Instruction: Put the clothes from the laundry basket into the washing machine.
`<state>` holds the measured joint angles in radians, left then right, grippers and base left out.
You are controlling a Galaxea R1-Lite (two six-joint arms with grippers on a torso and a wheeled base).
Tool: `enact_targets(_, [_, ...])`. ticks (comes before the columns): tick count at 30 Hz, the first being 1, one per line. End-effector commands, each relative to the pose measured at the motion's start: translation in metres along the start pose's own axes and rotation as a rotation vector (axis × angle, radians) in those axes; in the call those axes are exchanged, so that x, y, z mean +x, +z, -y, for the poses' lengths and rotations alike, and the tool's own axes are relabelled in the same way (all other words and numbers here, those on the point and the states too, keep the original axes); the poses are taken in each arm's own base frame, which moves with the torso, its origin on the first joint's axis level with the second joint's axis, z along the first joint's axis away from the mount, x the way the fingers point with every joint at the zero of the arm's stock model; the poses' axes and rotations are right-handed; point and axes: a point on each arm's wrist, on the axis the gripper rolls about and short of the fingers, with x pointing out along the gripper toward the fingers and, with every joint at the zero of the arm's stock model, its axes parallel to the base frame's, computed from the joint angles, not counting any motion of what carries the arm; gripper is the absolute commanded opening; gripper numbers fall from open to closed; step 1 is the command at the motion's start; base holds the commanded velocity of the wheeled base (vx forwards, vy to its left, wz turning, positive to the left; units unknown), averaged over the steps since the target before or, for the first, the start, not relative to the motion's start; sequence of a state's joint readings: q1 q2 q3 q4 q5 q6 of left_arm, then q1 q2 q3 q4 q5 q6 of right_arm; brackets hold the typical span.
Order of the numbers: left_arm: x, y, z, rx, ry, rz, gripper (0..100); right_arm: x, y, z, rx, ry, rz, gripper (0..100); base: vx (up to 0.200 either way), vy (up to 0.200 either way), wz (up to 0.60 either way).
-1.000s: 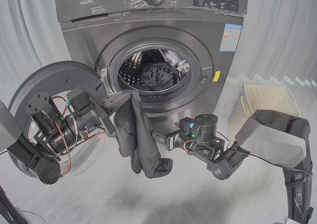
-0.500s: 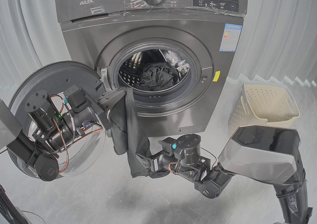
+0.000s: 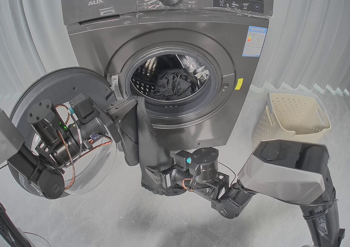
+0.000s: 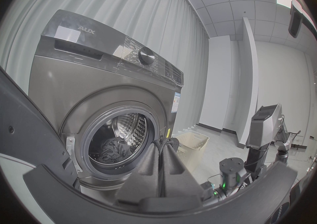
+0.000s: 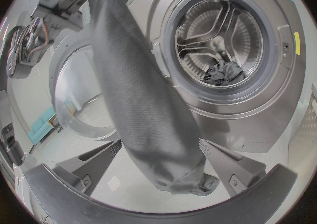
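Note:
A dark grey garment (image 3: pixel 146 142) hangs from my left gripper (image 3: pixel 128 104), which is shut on its top end just left of the washing machine's (image 3: pixel 164 36) open drum mouth. In the left wrist view the pinched cloth (image 4: pixel 166 142) bunches above the closed fingers. My right gripper (image 5: pixel 160 145) sits low near the floor, open, with the garment's lower part (image 5: pixel 142 102) hanging between its two fingers. In the head view that gripper (image 3: pixel 156 182) is partly hidden behind the cloth. A heap of black clothes (image 3: pixel 175 83) lies inside the drum.
The round door (image 3: pixel 58 87) stands swung open to the left, behind my left arm. A cream laundry basket (image 3: pixel 295 113) stands on the floor right of the machine. Bare grey floor lies in front.
My right arm has swung left and lower, bringing its open fingers around the garment's bottom end. The left gripper has drawn slightly left with the cloth.

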<state>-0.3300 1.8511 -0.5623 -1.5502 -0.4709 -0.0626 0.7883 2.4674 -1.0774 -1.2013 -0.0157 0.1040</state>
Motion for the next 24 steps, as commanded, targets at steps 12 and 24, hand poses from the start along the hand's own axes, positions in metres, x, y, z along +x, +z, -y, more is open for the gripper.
enact_targets(12, [-0.001,0.001,0.000,0.003,-0.002,0.003,0,-0.021,0.009,0.071,-0.026,-0.057,0.007,100,0.000,0.000,0.00])
enact_targets(24, [0.000,0.003,0.002,0.004,-0.008,0.009,0,0.009,-0.006,0.085,-0.023,-0.144,-0.001,100,0.000,0.000,0.00])
